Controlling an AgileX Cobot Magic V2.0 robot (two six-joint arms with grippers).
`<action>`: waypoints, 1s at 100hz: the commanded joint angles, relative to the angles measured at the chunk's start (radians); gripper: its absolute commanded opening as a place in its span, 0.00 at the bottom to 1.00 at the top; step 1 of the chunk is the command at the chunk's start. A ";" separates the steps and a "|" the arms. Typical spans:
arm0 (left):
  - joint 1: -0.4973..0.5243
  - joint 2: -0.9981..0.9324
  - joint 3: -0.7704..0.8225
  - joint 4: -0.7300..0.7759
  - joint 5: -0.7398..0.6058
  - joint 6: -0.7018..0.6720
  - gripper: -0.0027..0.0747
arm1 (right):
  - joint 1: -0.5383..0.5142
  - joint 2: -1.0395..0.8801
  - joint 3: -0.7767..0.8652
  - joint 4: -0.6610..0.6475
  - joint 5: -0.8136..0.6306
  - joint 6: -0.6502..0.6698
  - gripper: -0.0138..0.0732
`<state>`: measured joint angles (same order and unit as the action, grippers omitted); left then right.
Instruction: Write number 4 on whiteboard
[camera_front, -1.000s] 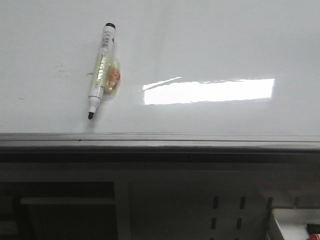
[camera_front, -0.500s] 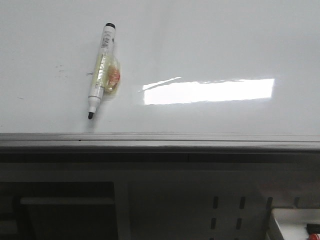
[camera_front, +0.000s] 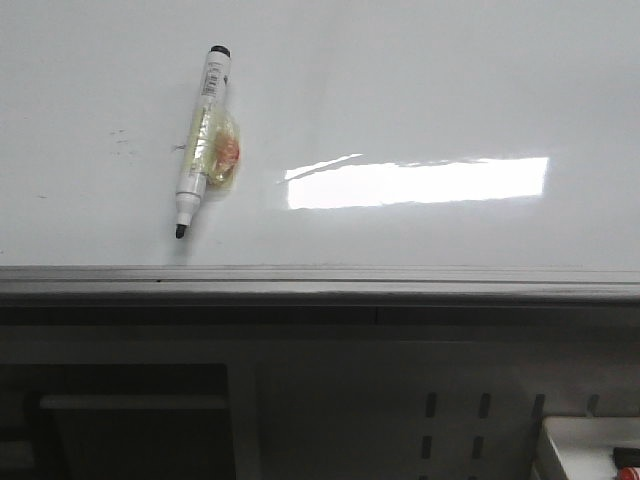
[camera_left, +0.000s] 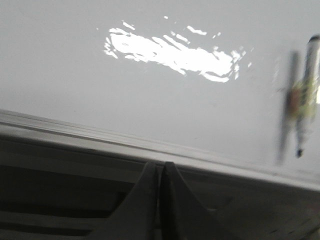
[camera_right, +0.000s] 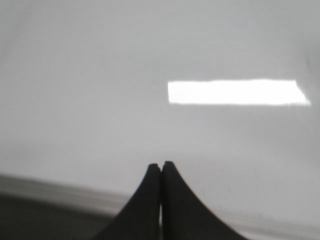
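Observation:
The whiteboard (camera_front: 420, 90) fills the upper front view, glossy white with a grey metal edge (camera_front: 320, 280) and a bright rectangular reflection. No number 4 shows on it; only faint small smudges (camera_front: 120, 140) at the left. A white marker pen (camera_front: 203, 140) lies on the board, black tip toward the edge, uncapped, with a yellowish lump of tape at its middle. In the left wrist view the marker (camera_left: 306, 95) sits far to one side of my left gripper (camera_left: 160, 164), which is shut and empty at the board's edge. My right gripper (camera_right: 160, 164) is shut and empty over bare board (camera_right: 100, 75).
Below the board's edge is a grey frame with slotted holes (camera_front: 455, 420). A white bin corner (camera_front: 590, 450) with something red inside shows at the bottom right. Neither arm appears in the front view.

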<state>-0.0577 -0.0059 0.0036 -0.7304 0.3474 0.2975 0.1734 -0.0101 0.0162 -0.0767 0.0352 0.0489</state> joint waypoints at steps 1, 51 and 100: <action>0.002 -0.023 0.035 -0.228 -0.103 -0.009 0.01 | -0.007 -0.014 0.019 0.066 -0.234 -0.003 0.08; -0.003 0.019 -0.133 -0.425 -0.070 0.231 0.01 | -0.007 0.010 -0.150 0.392 0.017 -0.009 0.08; -0.085 0.501 -0.534 -0.127 0.147 0.405 0.49 | -0.007 0.302 -0.474 0.309 0.265 -0.070 0.43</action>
<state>-0.1009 0.4215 -0.4657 -0.8358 0.5325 0.6929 0.1734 0.2416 -0.3888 0.2354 0.3422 0.0000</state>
